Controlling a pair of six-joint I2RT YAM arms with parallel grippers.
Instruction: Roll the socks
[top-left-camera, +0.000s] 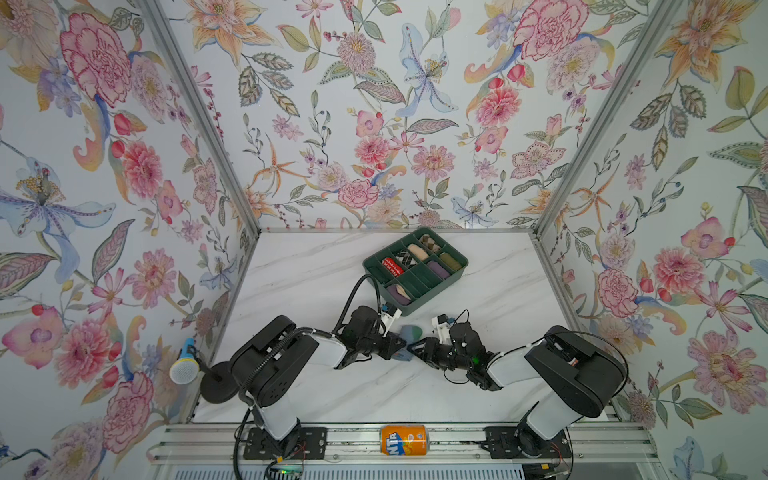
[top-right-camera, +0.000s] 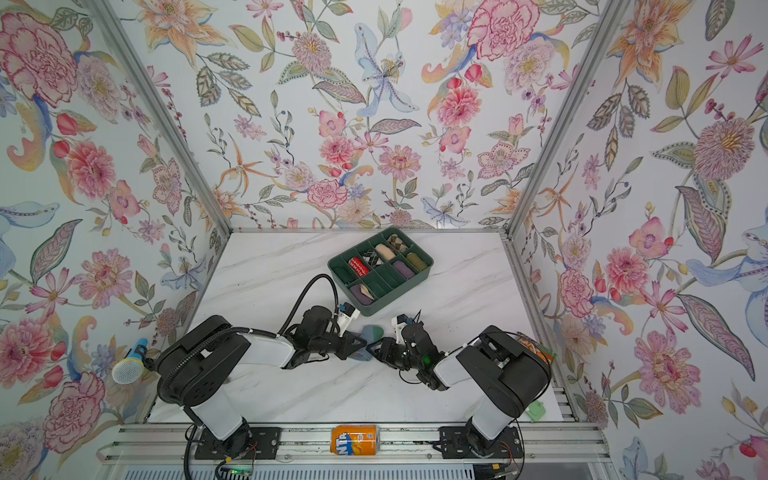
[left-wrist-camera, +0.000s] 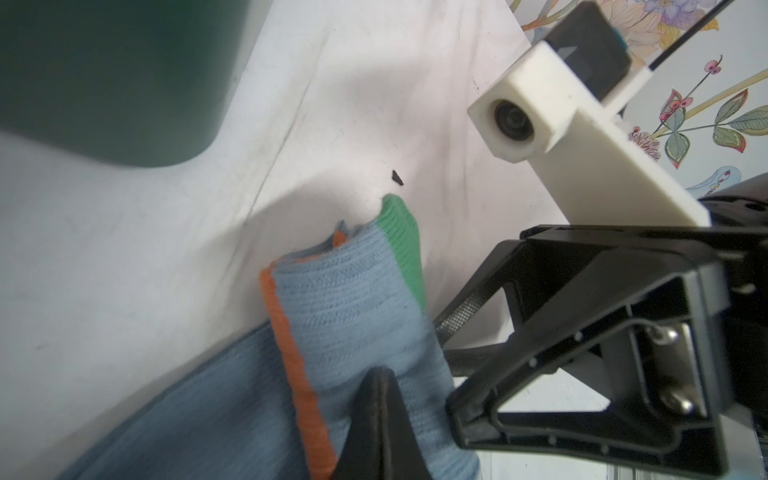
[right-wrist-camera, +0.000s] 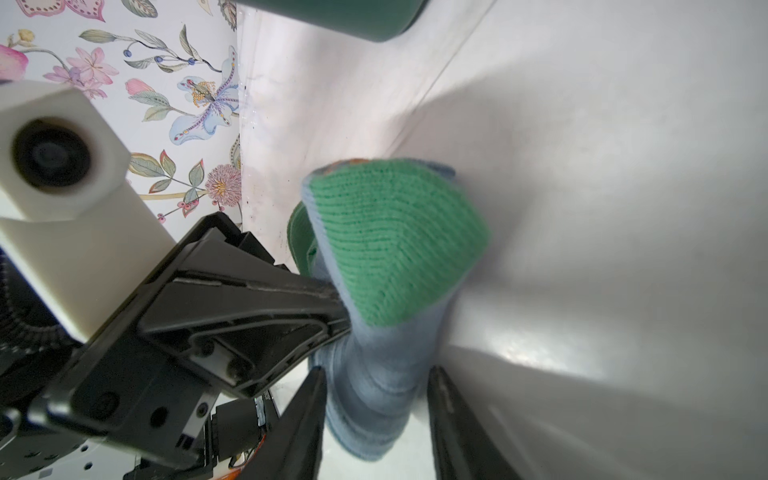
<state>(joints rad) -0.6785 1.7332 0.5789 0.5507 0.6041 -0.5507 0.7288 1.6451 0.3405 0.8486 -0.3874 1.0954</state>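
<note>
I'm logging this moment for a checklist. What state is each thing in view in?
socks: folded over, roll unfinished
left gripper: shut on the socks
right gripper: open, jaws straddling the socks
tray: partly filled with rolled socks, some compartments empty
can: lying on its side

Open worktop (top-left-camera: 307, 270) spreads left of the green tray (top-left-camera: 422, 305) and toward the right wall. Just in front of the tray, the left claw (top-left-camera: 400, 345) and right claw (top-left-camera: 417, 347) crowd tip to tip around the socks (top-left-camera: 412, 332). A microphone (top-left-camera: 185, 368) fills the near-left corner.
</note>
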